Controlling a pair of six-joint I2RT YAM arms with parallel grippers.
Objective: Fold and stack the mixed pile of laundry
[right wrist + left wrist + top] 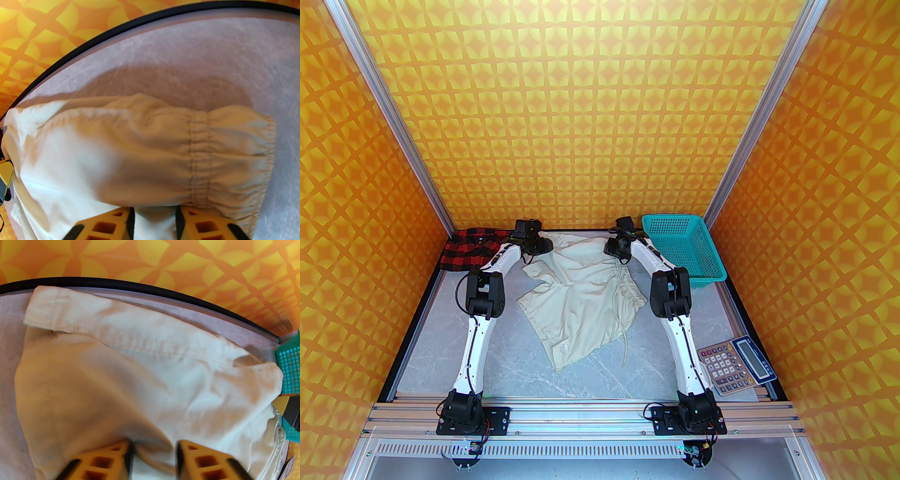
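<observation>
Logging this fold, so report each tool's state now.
Left tool: open, holding nothing, over the trousers.
Right tool: open, holding nothing, over the trousers near the gathered waist.

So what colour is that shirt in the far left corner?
Red and black checks. The shirt shows best in the top external view.

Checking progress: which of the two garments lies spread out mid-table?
The cream trousers; the red-and-black checked shirt lies apart in the far left corner.
</observation>
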